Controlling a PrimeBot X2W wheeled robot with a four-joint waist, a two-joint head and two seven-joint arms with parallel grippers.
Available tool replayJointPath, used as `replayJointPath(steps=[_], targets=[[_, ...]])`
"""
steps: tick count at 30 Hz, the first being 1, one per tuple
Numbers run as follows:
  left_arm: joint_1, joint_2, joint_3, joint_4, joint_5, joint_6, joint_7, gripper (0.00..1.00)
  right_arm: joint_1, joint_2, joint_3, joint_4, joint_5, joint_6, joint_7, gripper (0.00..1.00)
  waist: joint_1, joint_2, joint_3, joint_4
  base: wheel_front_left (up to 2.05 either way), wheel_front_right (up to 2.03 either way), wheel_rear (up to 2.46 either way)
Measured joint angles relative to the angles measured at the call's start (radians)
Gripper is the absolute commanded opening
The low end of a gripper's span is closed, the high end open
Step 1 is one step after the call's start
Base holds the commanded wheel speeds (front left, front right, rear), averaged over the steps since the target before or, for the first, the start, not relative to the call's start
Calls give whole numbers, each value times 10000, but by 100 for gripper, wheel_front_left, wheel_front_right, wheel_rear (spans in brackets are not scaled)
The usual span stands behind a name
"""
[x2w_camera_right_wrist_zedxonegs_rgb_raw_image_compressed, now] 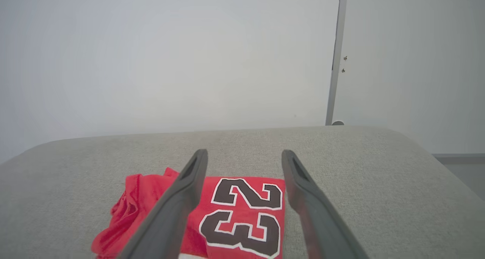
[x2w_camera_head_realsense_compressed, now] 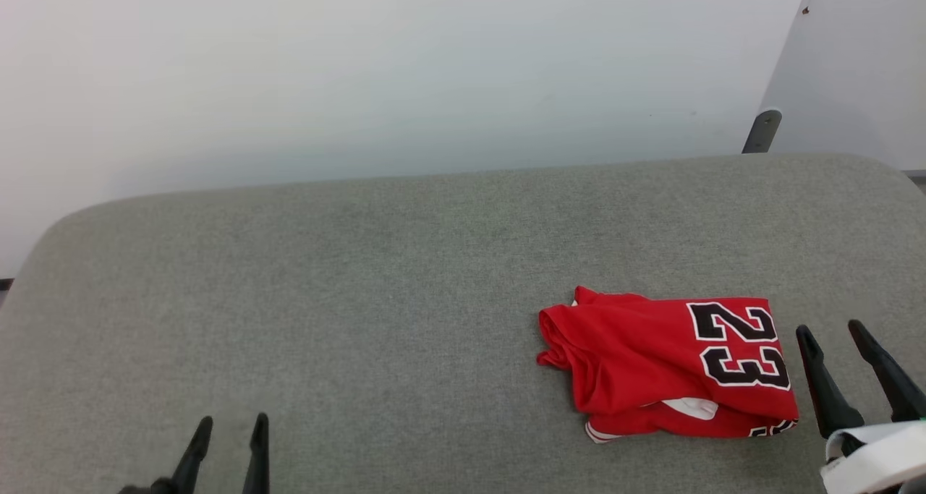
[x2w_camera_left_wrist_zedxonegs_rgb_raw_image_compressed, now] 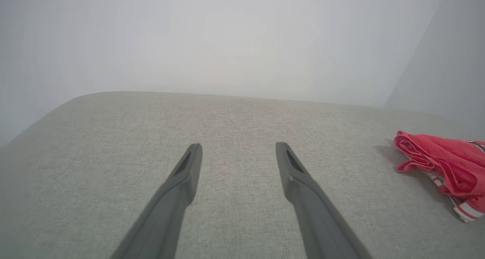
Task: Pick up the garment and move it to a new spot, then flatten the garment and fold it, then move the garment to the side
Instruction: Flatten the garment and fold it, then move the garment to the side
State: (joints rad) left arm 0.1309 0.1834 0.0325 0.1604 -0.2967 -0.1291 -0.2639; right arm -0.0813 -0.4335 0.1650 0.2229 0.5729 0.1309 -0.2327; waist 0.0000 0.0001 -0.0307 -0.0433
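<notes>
A desk (x2w_camera_head_realsense_compressed: 362, 299) covered in grey woven fabric, with rounded far corners, stands against a plain pale wall (x2w_camera_head_realsense_compressed: 362, 67); the garment (x2w_camera_head_realsense_compressed: 651, 364) lies on the right part of it, nearer the robot's edge than the wall. It is folded into a compact, roughly rectangular bundle; the red cloth is bunched and rumpled at its left end and flatter at its right end, where the black, white-outlined "23" faces up and is turned sideways in the head view. A bit of white cloth and a strip of red-and-white striped trim peek out along its near edge.

The right pincer (x2w_camera_head_realsense_compressed: 830, 331) is just beside the garment's right end, released, its two dark fingers spread and holding nothing; the tips are well clear of the fabric surface. In the right wrist view the right pincer (x2w_camera_right_wrist_zedxonegs_rgb_raw_image_compressed: 244, 154) frames the garment (x2w_camera_right_wrist_zedxonegs_rgb_raw_image_compressed: 242, 209), with the number between the fingers; the desk (x2w_camera_right_wrist_zedxonegs_rgb_raw_image_compressed: 379, 175) stretches off to the right.

The left pincer (x2w_camera_head_realsense_compressed: 233, 425) is at the lower left, well apart from the garment, likewise released and empty. In the left wrist view the left pincer (x2w_camera_left_wrist_zedxonegs_rgb_raw_image_compressed: 238, 147) points over bare desk (x2w_camera_left_wrist_zedxonegs_rgb_raw_image_compressed: 113, 156), with the garment (x2w_camera_left_wrist_zedxonegs_rgb_raw_image_compressed: 443, 164) at the far right edge.

A dark grey post (x2w_camera_head_realsense_compressed: 759, 131) rises behind the desk's far right corner, beside a white panel (x2w_camera_head_realsense_compressed: 861, 60).
</notes>
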Motion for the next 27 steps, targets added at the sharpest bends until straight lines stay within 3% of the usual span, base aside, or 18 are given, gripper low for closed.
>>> replayJointPath(steps=[11,27], targets=[[638,-303,240,-871,190,0,0,100,1059,667,-1066,-1603,-629,0,832,100,0,0,245,80,0,0,0],[408,-341,161,-842,228,0,0,100,1424,1312,-1626,-2320,-907,0,1181,100,0,0,284,67,0,0,0]])
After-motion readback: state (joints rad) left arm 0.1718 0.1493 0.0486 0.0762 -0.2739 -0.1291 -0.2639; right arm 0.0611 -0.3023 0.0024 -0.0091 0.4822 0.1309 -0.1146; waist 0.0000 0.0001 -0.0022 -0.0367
